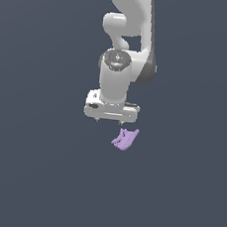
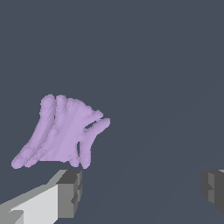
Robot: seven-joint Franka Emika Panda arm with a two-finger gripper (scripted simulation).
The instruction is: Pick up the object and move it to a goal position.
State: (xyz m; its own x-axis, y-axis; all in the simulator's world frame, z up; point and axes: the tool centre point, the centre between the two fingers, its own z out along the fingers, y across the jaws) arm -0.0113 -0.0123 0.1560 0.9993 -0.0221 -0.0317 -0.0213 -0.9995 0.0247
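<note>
While the pincer (image 1: pixel 109 120) hangs with jaws spread wide, holding nothing | lilac object (image 1: pixel 125 139) lies outside the jaws, just beside one fingertip (image 2: pixel 70 192) | on table (image 1: pixel 28 175)

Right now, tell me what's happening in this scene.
A white Panda arm hangs over a flat grey surface with its gripper pointed down. A small lilac lump lies just beside it, toward the exterior view's right. In the wrist view the fingers stand wide apart and the lump sits off to one side, near one finger, not between them. Nothing is held yet.
</note>
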